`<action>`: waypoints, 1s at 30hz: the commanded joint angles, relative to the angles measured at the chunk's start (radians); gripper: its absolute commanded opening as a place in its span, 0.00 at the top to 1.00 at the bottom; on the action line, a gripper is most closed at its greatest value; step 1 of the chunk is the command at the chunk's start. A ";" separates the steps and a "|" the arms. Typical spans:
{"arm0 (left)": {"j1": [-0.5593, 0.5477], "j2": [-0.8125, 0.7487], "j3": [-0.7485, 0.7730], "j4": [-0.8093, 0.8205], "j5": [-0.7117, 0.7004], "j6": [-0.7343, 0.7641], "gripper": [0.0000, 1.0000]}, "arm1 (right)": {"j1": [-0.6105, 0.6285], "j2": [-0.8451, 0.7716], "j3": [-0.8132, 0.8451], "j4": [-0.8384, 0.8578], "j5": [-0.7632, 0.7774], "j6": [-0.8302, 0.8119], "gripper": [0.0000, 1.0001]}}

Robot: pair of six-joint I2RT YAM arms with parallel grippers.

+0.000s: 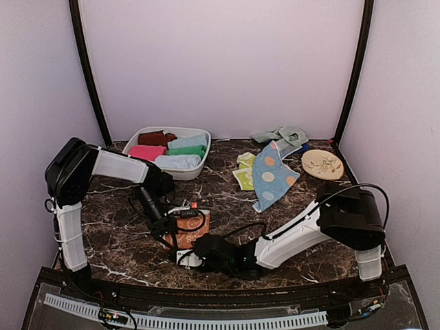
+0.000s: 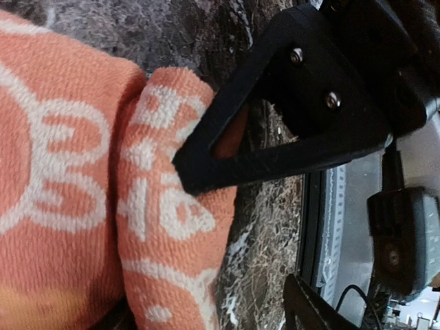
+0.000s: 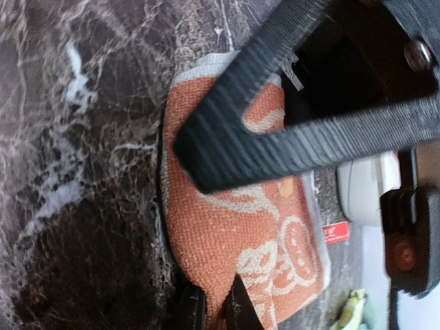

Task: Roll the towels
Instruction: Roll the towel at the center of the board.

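Your left gripper (image 2: 234, 227) is apart beside the peach towel (image 2: 62, 172), front-centre, partly rolled. Right gripper (image 1: 184, 253) is at its near edge, clamped. Rolled towels (image 1: 172, 152) sit in the tub (image 1: 201, 162); blue spotted towel (image 1: 271, 177), yellow-green towel (image 1: 242, 180), mint towel (image 1: 280, 133) left to roll.

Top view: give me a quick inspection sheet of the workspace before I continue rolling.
Surface: dark marble table, veined.
Job's things: peach-orange towel part-rolled between the grippers; spotted blue towel, yellow-green towel and mint towel lie loose behind.
Clutter: white tub holding rolled cloths; beige disc.
Grippers: left gripper open beside the roll; right gripper straddles the towel, clamped on it.
Cables: black cable loops over the right arm.
Surroundings: pale walls, black posts.
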 commanded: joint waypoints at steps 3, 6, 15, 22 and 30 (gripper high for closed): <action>0.081 -0.189 -0.149 0.195 -0.193 0.011 0.33 | -0.092 -0.074 0.028 -0.206 -0.316 0.377 1.00; 0.143 -0.289 -0.207 0.256 -0.189 0.009 0.32 | -0.129 -0.089 0.040 -0.255 -0.462 0.482 1.00; 0.205 -0.539 -0.363 0.310 -0.155 0.090 0.33 | -0.256 -0.043 0.097 -0.344 -0.885 0.752 1.00; 0.085 -0.640 -0.425 0.365 -0.197 0.062 0.35 | -0.346 0.070 0.187 -0.398 -1.145 0.933 1.00; -0.153 -0.663 -0.468 0.598 -0.462 0.057 0.32 | -0.408 0.149 0.238 -0.441 -1.299 1.070 1.00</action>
